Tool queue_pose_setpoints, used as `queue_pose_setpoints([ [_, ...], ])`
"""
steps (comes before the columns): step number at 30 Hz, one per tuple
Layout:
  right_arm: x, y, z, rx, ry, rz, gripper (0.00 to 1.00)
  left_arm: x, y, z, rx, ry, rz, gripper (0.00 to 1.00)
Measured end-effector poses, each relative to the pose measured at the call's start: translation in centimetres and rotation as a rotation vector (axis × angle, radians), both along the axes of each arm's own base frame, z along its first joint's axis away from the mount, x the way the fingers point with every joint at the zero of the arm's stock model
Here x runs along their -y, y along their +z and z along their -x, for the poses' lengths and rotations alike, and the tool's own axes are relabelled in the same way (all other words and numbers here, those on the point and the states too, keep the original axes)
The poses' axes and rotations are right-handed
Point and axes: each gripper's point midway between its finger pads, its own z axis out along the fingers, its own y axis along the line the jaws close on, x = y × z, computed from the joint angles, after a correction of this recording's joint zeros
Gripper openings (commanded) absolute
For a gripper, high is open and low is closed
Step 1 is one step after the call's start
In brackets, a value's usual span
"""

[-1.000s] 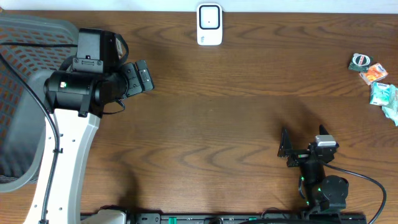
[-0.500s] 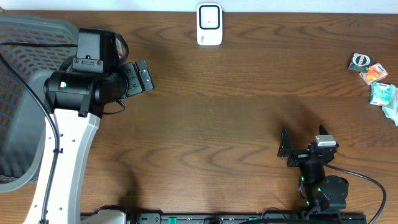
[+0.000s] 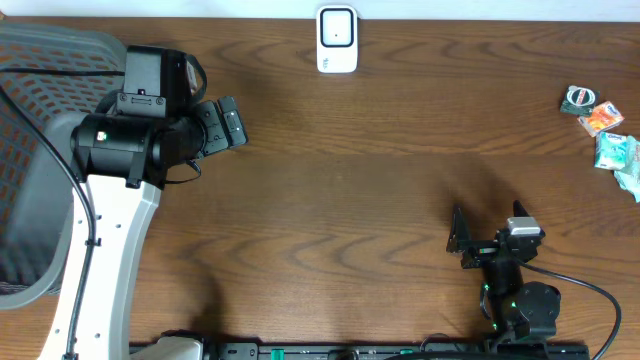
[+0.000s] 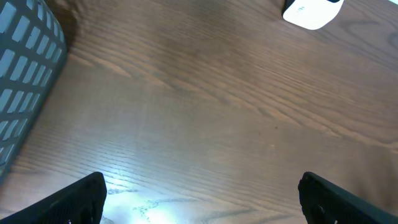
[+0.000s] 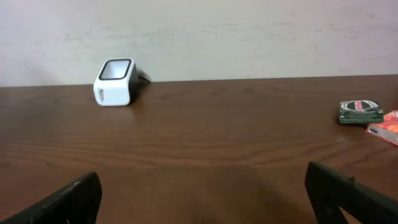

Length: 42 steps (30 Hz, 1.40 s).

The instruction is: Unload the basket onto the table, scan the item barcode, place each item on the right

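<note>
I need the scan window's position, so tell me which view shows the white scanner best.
The right wrist view: the scanner stands whole, its side and dark window both visible. The overhead view shows it whole too, but only from above. The left wrist view catches just a white corner cut by the top edge.

There was one white barcode scanner (image 3: 337, 40) on one wooden table (image 3: 350, 200). Four small packets lay in one cluster: one dark packet (image 3: 578, 98), one orange packet (image 3: 601, 119) and, as far as could be told, two teal packets (image 3: 615, 150), the second cut off by the frame edge. One grey mesh basket (image 3: 30, 150) was there. There were two robot arms, one left arm (image 3: 120, 150) and one right arm (image 3: 515, 295).
</note>
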Motion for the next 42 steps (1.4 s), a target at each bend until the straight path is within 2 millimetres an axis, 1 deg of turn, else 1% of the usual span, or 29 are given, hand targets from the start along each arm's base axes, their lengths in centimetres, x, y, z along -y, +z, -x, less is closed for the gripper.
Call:
queue_pose_setpoints([
  [5, 0.0, 0.0, 0.0, 0.000, 0.000, 0.000, 0.99, -0.1, -0.4, 0.6, -0.030, -0.003, -0.006, 0.98],
  [10, 0.0, 0.0, 0.0, 0.000, 0.000, 0.000, 0.99, -0.1, -0.4, 0.7, -0.035, -0.003, -0.006, 0.98],
  [14, 0.0, 0.0, 0.0, 0.000, 0.000, 0.000, 0.99, -0.3, -1.3, 2.0, -0.095, -0.007, -0.016, 0.98],
  [17, 0.0, 0.0, 0.0, 0.000, 0.000, 0.000, 0.99, -0.4, -2.9, 2.9, -0.152, -0.023, -0.032, 0.98],
  [21, 0.0, 0.0, 0.0, 0.000, 0.000, 0.000, 0.99, -0.5, -6.3, 3.8, -0.213, -0.049, -0.051, 0.98],
  [24, 0.0, 0.0, 0.0, 0.000, 0.000, 0.000, 0.99, -0.6, -8.7, 4.7, -0.218, -0.073, -0.062, 0.98],
  [28, 0.0, 0.0, 0.0, 0.000, 0.000, 0.000, 0.99, -0.7, -10.0, 5.5, -0.140, -0.102, -0.071, 0.98],
  [34, 0.0, 0.0, 0.0, 0.000, 0.000, 0.000, 0.99, -0.6, -10.5, 6.6, 0.028, -0.167, -0.083, 0.98],
  [36, 0.0, 0.0, 0.0, 0.000, 0.000, 0.000, 0.99, -0.3, -10.4, 6.7, 0.096, -0.194, -0.076, 0.98],
  [39, 0.0, 0.0, 0.0, 0.001, 0.000, 0.000, 0.99, 0.2, -9.6, 6.8, 0.234, -0.227, -0.067, 0.98],
  [42, 0.0, 0.0, 0.0, 0.000, -0.001, 0.000, 0.99, 0.5, -8.9, 7.9, 0.360, -0.253, -0.055, 0.98],
])
